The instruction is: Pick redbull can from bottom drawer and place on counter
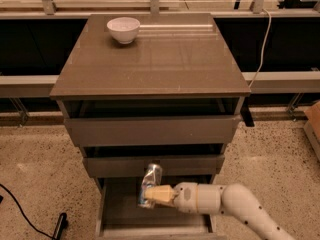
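Observation:
The redbull can is silvery with bluish print and stands tilted above the open bottom drawer, its top overlapping the middle drawer's front. My gripper reaches in from the right on a white arm and is shut on the can's lower part. The counter is the glossy grey-brown top of the cabinet, and a white bowl sits at its back left.
The two upper drawers stand slightly open. A black cable and a small black object lie on the speckled floor at left. A white cable hangs at right. A cardboard box is at the right edge.

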`<state>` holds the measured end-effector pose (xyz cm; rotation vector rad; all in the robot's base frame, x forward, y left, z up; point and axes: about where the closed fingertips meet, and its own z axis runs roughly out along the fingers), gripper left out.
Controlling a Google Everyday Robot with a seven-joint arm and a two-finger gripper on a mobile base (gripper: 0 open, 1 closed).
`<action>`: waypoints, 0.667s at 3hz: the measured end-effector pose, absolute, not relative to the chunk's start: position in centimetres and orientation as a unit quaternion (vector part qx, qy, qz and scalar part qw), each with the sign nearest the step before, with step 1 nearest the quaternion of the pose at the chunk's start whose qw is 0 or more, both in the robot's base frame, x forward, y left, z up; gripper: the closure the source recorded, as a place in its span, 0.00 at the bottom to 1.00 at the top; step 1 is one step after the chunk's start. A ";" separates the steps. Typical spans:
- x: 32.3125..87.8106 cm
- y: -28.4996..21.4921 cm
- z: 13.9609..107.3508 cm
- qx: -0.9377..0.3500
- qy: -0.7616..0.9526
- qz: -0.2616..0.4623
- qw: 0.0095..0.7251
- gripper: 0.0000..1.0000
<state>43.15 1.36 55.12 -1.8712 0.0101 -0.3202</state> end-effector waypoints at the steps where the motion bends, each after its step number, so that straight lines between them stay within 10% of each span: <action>1: 44.5 -0.6 60.1 -0.796 -0.004 -0.126 0.592 1.00; 2: 46.4 -1.9 65.0 -0.798 0.000 -0.118 0.591 1.00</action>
